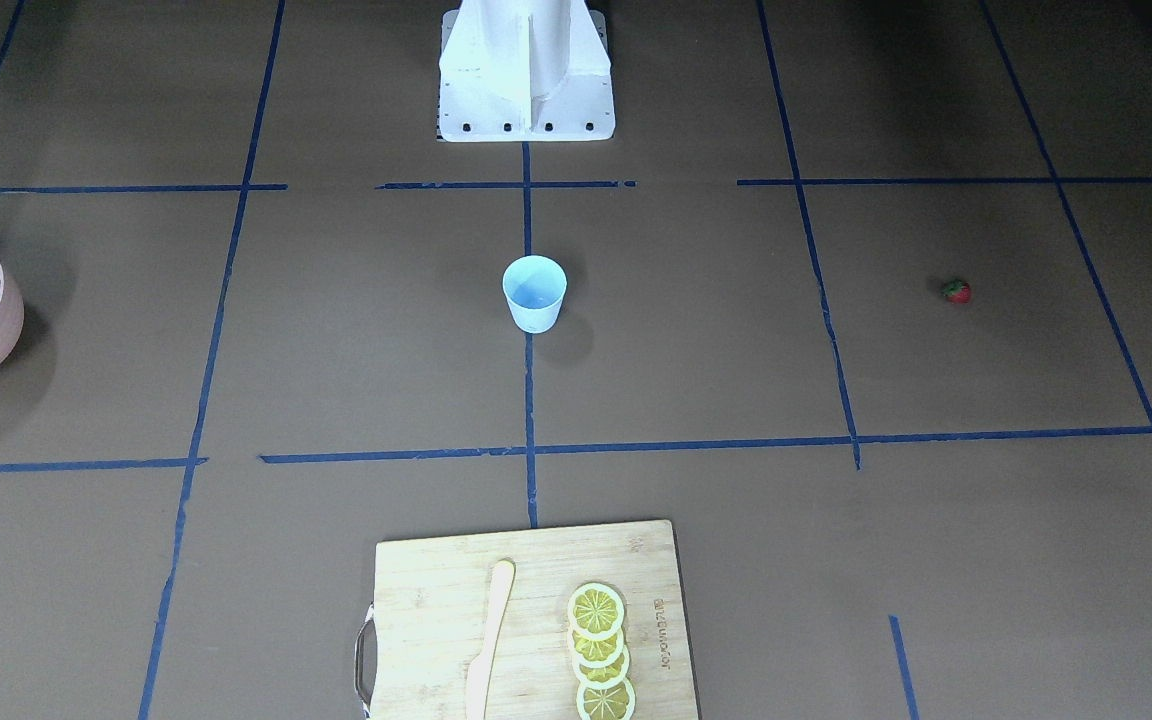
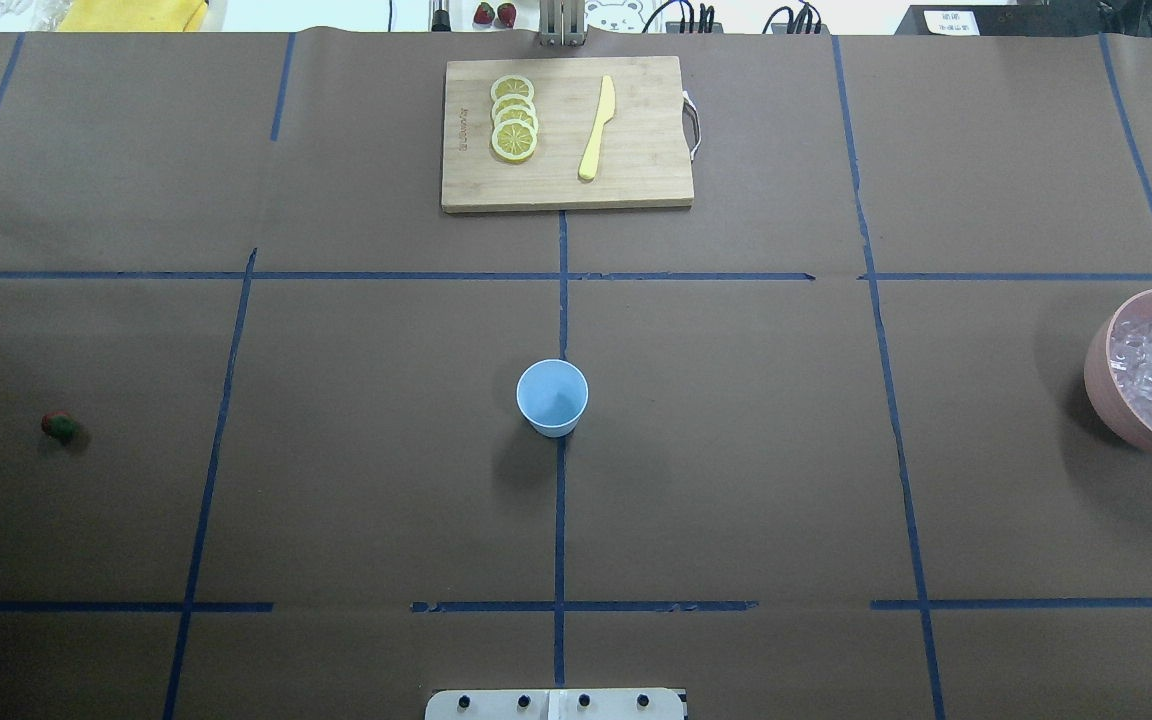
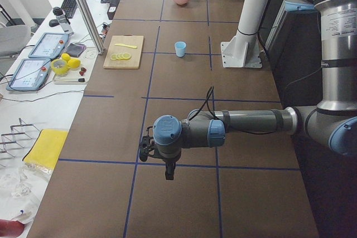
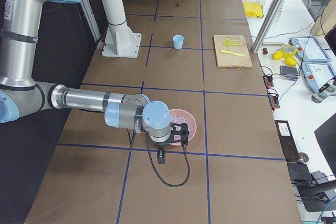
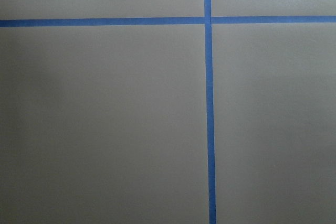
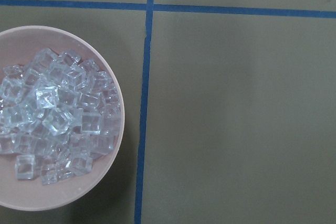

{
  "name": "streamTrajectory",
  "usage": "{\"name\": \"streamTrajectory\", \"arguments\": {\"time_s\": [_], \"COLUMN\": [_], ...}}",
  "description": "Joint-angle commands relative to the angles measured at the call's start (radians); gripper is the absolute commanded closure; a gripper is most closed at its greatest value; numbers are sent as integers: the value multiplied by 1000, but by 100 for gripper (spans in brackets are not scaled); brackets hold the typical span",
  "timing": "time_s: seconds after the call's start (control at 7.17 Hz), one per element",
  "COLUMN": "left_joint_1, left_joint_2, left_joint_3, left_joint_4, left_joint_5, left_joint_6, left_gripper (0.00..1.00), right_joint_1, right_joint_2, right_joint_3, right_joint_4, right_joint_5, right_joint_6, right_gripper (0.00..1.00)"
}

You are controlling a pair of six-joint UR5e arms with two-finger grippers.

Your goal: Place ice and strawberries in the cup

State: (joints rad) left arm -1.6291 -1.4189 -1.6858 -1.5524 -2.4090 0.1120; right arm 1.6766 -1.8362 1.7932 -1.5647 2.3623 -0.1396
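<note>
The pale blue cup [image 2: 552, 397] stands upright and empty at the table's middle; it also shows in the front view [image 1: 534, 293]. One tiny red strawberry [image 2: 59, 426] lies alone far on the left side. Several clear ice cubes [image 6: 52, 114] fill the pink bowl [image 2: 1096, 370] at the right edge. My left gripper [image 3: 169, 171] hangs above bare table far from the cup. My right gripper [image 4: 161, 156] hangs just beside the bowl. Both grippers show only in the side views, so I cannot tell if they are open or shut.
A wooden cutting board [image 2: 636, 150] lies at the far middle edge with several lemon slices [image 2: 514, 118] and a yellow knife [image 2: 597, 128]. The white robot base [image 1: 526, 70] stands at the near middle. Blue tape lines cross the brown tabletop.
</note>
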Motion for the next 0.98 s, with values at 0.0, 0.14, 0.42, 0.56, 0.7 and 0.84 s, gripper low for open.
{"name": "streamTrajectory", "arguments": {"time_s": [0.0, 0.14, 0.42, 0.56, 0.7, 0.84], "left_joint_1": [0, 2, 2, 2, 2, 2], "left_joint_2": [3, 2, 2, 2, 2, 2], "left_joint_3": [0, 0, -2, -2, -2, -2], "left_joint_4": [-3, -2, -2, -2, -2, -2], "left_joint_5": [-1, -1, -1, -1, -1, -1], "left_joint_6": [2, 0, 0, 0, 0, 0], "left_gripper": [0, 0, 0, 0, 0, 0], "right_joint_1": [0, 0, 0, -11, -21, -59], "right_joint_2": [0, 2, 9, 17, 15, 17], "right_joint_3": [0, 0, 3, 17, 53, 89], "right_joint_4": [-2, 0, 2, 0, -3, -2], "right_joint_5": [0, 0, -2, -2, 0, -2], "right_joint_6": [0, 0, -2, 0, 2, 0], "right_gripper": [0, 0, 0, 0, 0, 0]}}
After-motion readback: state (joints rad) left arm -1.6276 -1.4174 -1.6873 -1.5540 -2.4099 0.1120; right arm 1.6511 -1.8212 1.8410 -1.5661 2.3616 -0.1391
